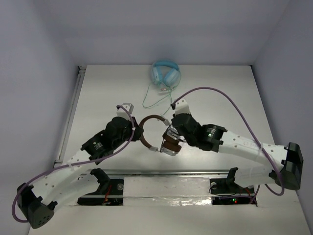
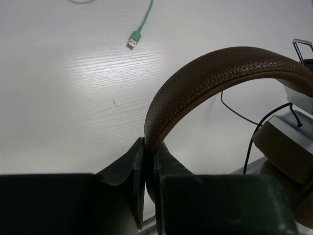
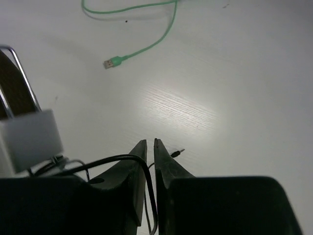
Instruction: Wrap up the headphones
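The brown headphones point(image 1: 152, 119) hang in the air mid-table, with the earcups point(image 1: 169, 145) toward the near edge. My left gripper point(image 1: 139, 133) is shut on the brown headband point(image 2: 220, 68), pinching its middle between the jaws. The silver earcup with brown cushion point(image 2: 288, 142) hangs at the right of the left wrist view. My right gripper point(image 1: 172, 131) sits by the earcups, and its jaws point(image 3: 150, 143) are shut on the thin dark cable point(image 3: 112, 159), which loops over one finger and runs down between them. The cable's jack plug point(image 3: 177, 153) lies on the table just beyond the tips.
Light blue headphones point(image 1: 165, 73) lie at the back, their pale green cable point(image 1: 149, 98) trailing toward the middle and ending in a green USB plug point(image 3: 111, 62). A metal rail point(image 1: 171, 172) runs along the near edge. White walls enclose the table.
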`<state>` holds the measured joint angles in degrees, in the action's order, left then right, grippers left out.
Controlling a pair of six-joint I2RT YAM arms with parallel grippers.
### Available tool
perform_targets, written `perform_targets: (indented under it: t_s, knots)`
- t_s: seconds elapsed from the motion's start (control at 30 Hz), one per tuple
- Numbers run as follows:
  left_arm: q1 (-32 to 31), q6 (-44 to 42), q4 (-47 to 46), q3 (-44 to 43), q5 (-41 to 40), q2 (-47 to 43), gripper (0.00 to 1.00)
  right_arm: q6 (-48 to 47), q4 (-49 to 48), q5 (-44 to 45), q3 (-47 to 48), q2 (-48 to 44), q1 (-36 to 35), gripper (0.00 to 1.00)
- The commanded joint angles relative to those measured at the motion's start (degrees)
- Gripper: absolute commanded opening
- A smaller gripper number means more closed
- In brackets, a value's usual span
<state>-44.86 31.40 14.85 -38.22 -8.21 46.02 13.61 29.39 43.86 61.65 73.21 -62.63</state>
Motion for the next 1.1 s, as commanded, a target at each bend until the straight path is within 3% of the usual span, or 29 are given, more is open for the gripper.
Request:
perform_targets:
  t_s: [0.0, 0.13, 0.3, 0.67, 1.07]
  knots:
    - [3.19, -0.28, -6.32, -2.91, 7.76, -3.48, 0.0, 2.57, -9.33, -7.71, -3.36, -7.1, 3.12, 0.17]
    - [6.45, 0.07, -9.4, -2.65, 16.36, -3.66, 0.0, 3.18, -18.03, -18.17, -8.1, -13.96, 4.97, 0.23]
    - [8.38, 1.03, -12.38, -3.18, 20.42, -3.92, 0.0, 4.5, -28.94, -29.69, -14.7, -17.75, 7.08, 0.28]
    - [11.11, 5.34, -16.43, -6.17, 22.88, -4.36, 0.0, 7.49, -51.94, -34.62, -28.33, -15.04, 9.45, 0.34]
    - [12.17, 8.94, -21.44, -10.74, 21.75, -2.69, 0.0, 9.42, -59.7, -36.65, -32.38, -10.55, 9.98, 0.35]
